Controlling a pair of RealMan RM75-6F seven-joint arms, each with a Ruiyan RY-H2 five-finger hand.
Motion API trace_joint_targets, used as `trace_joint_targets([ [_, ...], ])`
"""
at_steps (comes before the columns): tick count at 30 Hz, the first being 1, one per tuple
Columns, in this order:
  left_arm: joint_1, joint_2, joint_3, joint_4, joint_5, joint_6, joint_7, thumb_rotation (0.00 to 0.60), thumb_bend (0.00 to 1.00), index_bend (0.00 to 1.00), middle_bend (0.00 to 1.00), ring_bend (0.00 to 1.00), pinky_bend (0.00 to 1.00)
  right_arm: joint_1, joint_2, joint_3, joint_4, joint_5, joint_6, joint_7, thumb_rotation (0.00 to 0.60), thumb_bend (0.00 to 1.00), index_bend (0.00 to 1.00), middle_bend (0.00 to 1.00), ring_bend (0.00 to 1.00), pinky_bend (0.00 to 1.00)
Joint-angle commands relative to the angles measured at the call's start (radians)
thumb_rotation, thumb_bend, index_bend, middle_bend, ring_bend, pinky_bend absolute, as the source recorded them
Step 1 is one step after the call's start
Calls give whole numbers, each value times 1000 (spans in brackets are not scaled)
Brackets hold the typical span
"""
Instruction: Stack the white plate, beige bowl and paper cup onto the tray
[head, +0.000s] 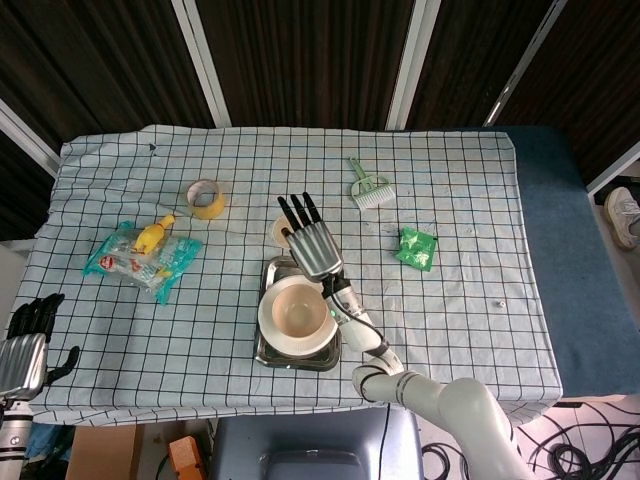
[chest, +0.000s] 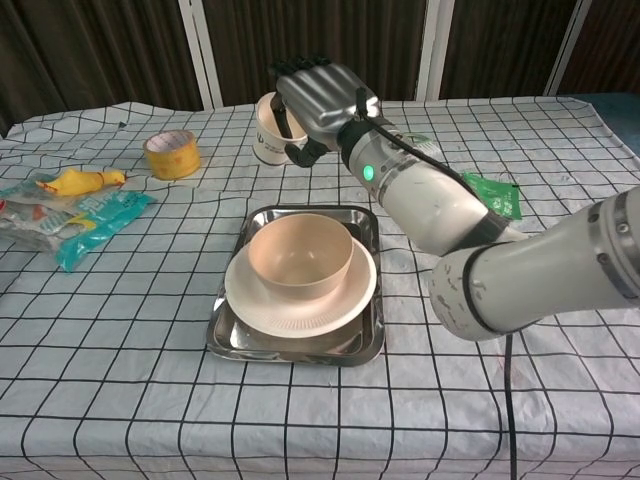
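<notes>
The steel tray (chest: 290, 352) lies at the table's middle with the white plate (chest: 300, 312) on it and the beige bowl (chest: 298, 250) standing in the plate. In the head view the tray (head: 274, 268), plate (head: 265, 320) and bowl (head: 296, 312) show the same stack. My right hand (chest: 318, 95) grips the paper cup (chest: 267, 135) and holds it tilted in the air, behind and above the tray. From the head view the right hand (head: 308, 242) hides most of the cup (head: 272, 230). My left hand (head: 26, 345) hangs off the table's near left corner, holding nothing, fingers apart.
A yellow tape roll (head: 207, 197) lies at the back left. A yellow toy on snack packets (head: 140, 250) is at the left. A green brush (head: 368, 187) and a green packet (head: 415, 248) lie right of the tray.
</notes>
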Motion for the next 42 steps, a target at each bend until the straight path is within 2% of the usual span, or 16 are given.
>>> trace_joint_targets([
  [1,1,-4,3,-2,3,2,10,600,377,0,48,0,0,-160,277,-90,-514,-47,82,-164,600,343,656,43,0,0],
  [4,1,-8,6,-4,6,4,21,600,376,0,48,0,0,-212,406,-130,-744,-51,91,-252,600,344,654,43,0,0],
  [7,3,-11,9,-6,11,10,30,600,376,0,48,0,0,-250,504,-162,-907,-57,94,-299,600,343,654,43,0,0],
  [10,4,-14,10,-7,14,14,39,600,376,0,49,0,0,-276,576,-183,-1016,-44,86,-337,600,343,650,43,0,0],
  [15,4,-18,14,-8,15,11,50,600,376,0,48,0,0,-300,644,-206,-1097,-21,63,-384,600,344,649,43,0,0],
  [21,3,-18,14,-10,16,10,55,600,377,0,48,0,0,-299,661,-218,-1113,24,7,-417,600,343,644,44,0,0],
  [29,7,-19,18,-13,23,19,57,600,377,0,48,0,0,-275,575,-200,-1031,27,-60,-365,600,344,641,44,0,0],
  [42,10,-13,22,-15,37,26,38,600,377,0,48,0,0,-226,443,-183,-933,120,-122,-449,600,344,632,44,0,0],
])
